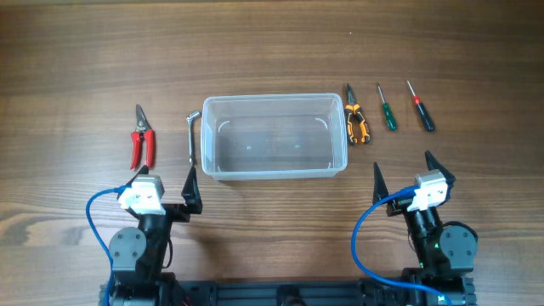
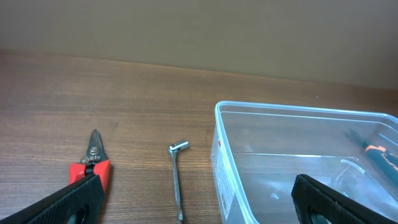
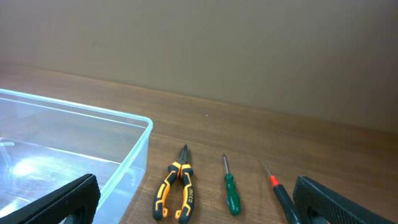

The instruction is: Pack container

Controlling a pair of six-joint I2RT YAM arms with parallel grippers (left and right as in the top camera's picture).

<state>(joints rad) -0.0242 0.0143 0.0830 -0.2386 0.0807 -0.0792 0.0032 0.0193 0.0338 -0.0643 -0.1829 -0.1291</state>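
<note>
Brown wood-grain table under a plain beige wall: the clear container sits at mid-table with tools laid out on either side. To its left lie red-handled shears and, just beside its wall, a bent metal wrench. To its right lie orange-and-black pliers, a green screwdriver and a red screwdriver. On the near side, the left pincer and right pincer stand spread wide, gripping and touching nothing. The left wrist view cuts off the wrench's near end and hides the shears' handles behind a finger.
</note>
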